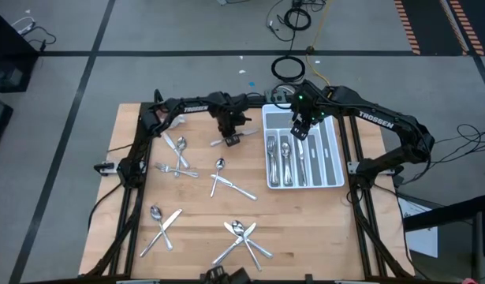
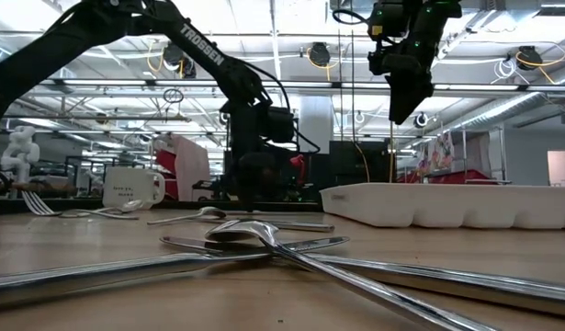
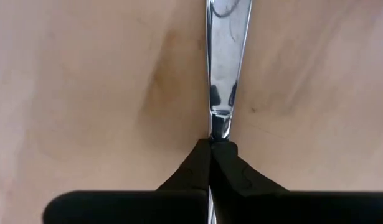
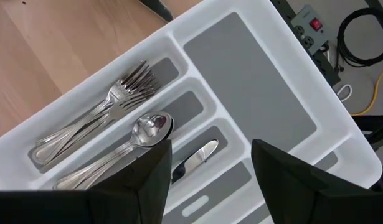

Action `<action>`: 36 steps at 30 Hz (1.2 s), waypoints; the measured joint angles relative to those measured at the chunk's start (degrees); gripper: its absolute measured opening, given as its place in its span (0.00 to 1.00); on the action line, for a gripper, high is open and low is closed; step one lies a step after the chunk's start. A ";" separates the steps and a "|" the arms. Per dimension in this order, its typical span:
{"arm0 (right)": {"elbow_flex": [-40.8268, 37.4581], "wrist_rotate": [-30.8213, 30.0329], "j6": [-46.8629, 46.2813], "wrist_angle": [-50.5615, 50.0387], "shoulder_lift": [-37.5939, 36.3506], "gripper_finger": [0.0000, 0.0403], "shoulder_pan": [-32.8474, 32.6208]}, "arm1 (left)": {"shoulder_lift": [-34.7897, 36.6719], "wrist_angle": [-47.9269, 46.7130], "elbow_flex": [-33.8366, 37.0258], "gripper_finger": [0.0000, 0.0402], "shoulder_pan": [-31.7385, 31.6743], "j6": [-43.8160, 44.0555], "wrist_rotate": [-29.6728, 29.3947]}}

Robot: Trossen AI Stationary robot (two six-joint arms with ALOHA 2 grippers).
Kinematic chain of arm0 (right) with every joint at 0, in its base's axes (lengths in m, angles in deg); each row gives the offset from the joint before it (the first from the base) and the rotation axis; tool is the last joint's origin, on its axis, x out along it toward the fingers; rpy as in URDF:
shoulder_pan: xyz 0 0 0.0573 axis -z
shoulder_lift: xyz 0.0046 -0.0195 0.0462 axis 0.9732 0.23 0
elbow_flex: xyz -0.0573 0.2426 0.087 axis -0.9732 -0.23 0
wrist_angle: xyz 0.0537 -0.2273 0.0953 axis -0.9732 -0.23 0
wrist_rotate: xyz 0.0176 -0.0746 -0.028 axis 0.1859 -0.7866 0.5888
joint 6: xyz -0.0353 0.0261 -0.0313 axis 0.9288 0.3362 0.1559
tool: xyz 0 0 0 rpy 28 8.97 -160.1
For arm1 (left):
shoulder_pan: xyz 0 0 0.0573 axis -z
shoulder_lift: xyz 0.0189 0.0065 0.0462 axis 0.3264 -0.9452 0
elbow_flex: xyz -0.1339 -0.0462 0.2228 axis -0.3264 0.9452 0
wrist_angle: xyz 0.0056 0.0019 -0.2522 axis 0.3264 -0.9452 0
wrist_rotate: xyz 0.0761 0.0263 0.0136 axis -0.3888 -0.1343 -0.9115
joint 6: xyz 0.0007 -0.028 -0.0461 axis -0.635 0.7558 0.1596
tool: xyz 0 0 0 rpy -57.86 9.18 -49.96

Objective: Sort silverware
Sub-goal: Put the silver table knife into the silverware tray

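While both arms work: loose shiny silver-coloured metal silverware (image 1: 226,186) lies scattered over the wooden table (image 1: 195,237).
Left gripper (image 1: 231,139): upper centre, jaws pinched tight on a slim silver knife (image 3: 223,74) flat on the wood.
Right gripper (image 1: 300,130): above the white divided plastic tray (image 1: 337,170) at upper right, jaws part open, holding nothing.
Tray contents: forks (image 4: 101,115), spoons (image 4: 119,155), one knife (image 4: 194,158), in separate compartments.
Loose clusters: four.
Beyond: white mug (image 2: 131,188).

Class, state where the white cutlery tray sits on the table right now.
High view: the white cutlery tray sits on the table's right side, under the right gripper.
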State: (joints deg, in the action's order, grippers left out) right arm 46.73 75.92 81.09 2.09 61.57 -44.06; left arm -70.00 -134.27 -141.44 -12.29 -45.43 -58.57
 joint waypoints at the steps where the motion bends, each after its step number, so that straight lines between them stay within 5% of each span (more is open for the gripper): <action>1: 0.00 0.00 0.00 0.00 0.00 0.53 0.00 | 0.13 -0.60 0.04 0.00 0.19 0.25 0.19; 10: 0.00 0.61 -0.11 0.11 0.00 0.53 -0.21 | 3.25 -6.58 0.20 0.00 3.41 0.74 1.57; 17: 0.00 12.39 2.86 0.20 0.00 0.53 -1.44 | 9.14 -13.10 0.20 0.00 9.02 2.31 1.66; 26: -0.24 14.85 7.39 8.95 1.90 0.53 -4.20 | 32.36 -17.43 0.09 0.00 15.26 13.76 -5.63; 32: 0.68 15.27 8.24 29.70 10.18 0.53 -7.56 | 47.76 -17.33 0.02 0.02 18.33 24.85 -12.34; 36: 8.23 15.21 9.30 30.85 19.86 0.53 -9.76 | 54.46 -17.36 0.02 0.03 20.16 30.58 -18.35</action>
State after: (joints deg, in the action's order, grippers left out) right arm 54.96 91.13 90.39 32.94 81.44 -53.82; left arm -15.53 -151.63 -141.42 7.87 -14.84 -76.93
